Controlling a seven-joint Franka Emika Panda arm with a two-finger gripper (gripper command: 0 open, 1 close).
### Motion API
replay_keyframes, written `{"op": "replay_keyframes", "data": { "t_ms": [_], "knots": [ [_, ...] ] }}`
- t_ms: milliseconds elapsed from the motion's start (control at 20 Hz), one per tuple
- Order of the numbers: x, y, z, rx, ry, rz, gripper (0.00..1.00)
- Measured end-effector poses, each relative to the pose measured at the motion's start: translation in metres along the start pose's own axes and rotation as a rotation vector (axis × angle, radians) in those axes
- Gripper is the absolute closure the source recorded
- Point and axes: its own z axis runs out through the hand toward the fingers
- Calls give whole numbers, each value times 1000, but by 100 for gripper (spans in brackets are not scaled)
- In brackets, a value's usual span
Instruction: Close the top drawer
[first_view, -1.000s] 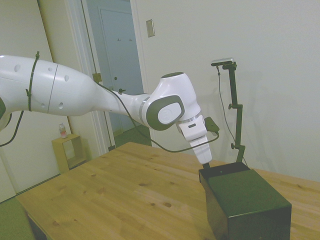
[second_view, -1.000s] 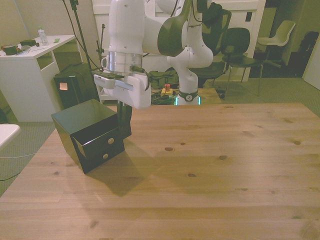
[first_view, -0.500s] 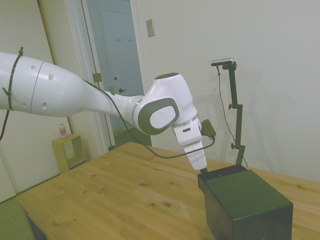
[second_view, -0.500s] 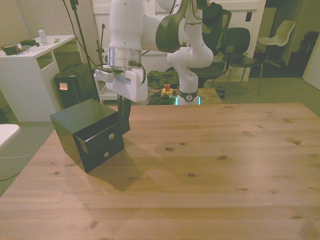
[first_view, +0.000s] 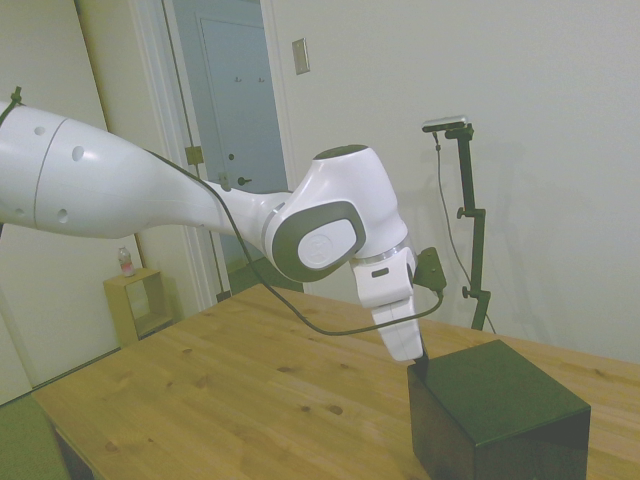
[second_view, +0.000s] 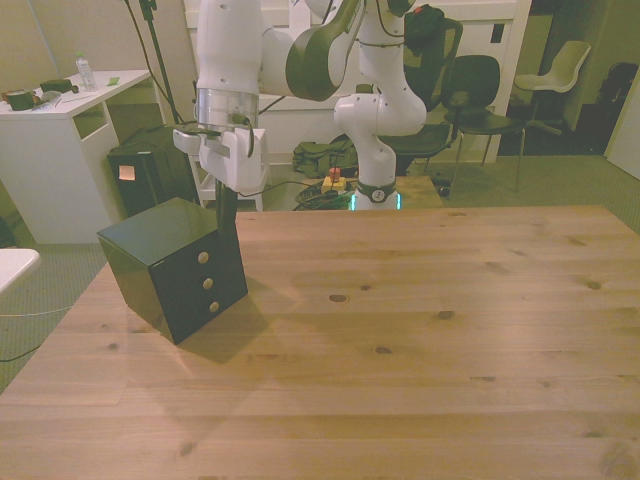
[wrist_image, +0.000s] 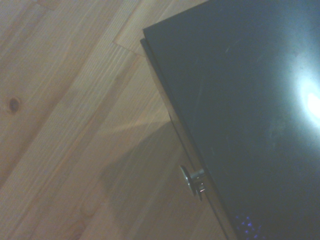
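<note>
Glossy black box-shaped cabinet (second_view: 172, 268) on the wooden table (second_view: 400, 340), its top drawer (second_view: 195, 257) flush with the front, contents hidden. Dark gripper (second_view: 226, 215) touching or just beside the drawer's upper corner; fingers seemingly pressed together, though hard to tell.

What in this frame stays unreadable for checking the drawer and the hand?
- Hand: open or shut not readable; side view hides the fingers behind the cabinet, front view shows one dark, narrow shape.
- Top drawer: any remaining gap too small in the front view.
- Cabinet base: cut off by the side view's bottom edge.

glossy black cabinet (second_view: 172, 268) — pale knobs (second_view: 203, 258) — knotty wooden table (second_view: 400, 340).
</note>
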Motion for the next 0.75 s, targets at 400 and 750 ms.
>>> {"op": "replay_keyframes", "data": {
  "t_ms": [400, 750],
  "knots": [
    [-6, -2, 1, 3, -11, -46, 100],
    [-92, -21, -22, 72, -6, -291, 100]
  ]
}}
